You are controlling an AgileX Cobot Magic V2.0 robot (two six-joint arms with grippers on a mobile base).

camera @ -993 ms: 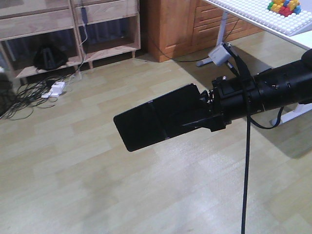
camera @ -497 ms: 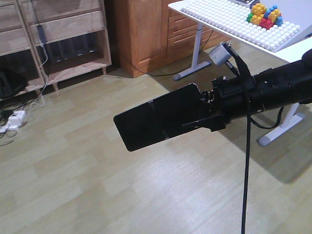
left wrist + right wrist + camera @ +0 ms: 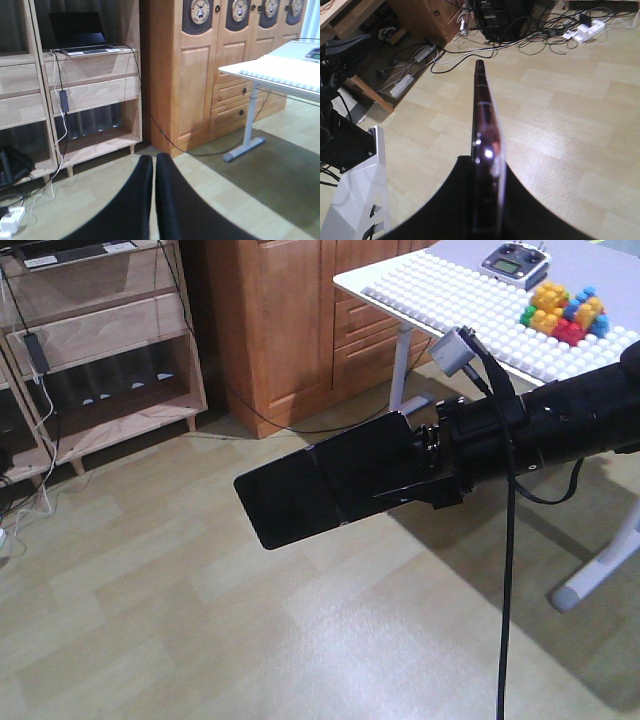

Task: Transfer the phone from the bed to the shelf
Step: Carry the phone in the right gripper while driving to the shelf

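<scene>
My right gripper (image 3: pixel 405 485) is shut on one end of the phone (image 3: pixel 320 490), a glossy black slab held out on edge above the wood floor. In the right wrist view the phone (image 3: pixel 482 115) shows edge-on, with a pinkish rim, clamped between my right gripper's (image 3: pixel 487 167) black fingers. In the left wrist view my left gripper (image 3: pixel 154 159) is shut with nothing in it and points at the floor before the shelf (image 3: pixel 95 90). The pale-wood shelf (image 3: pixel 100 335) stands at the far left. The bed is out of view.
A laptop (image 3: pixel 80 32) sits on the shelf, its cable hanging down. An orange-brown wardrobe (image 3: pixel 270 330) stands right of the shelf. A white studded table (image 3: pixel 450 310) carries toy bricks (image 3: pixel 560 315) and a controller (image 3: pixel 515 258). Cables and power strips (image 3: pixel 585 30) litter the floor.
The background has slid left and grown larger: shelf, wardrobe and white table now sit closer. The right arm and phone keep the same place in the front view.
</scene>
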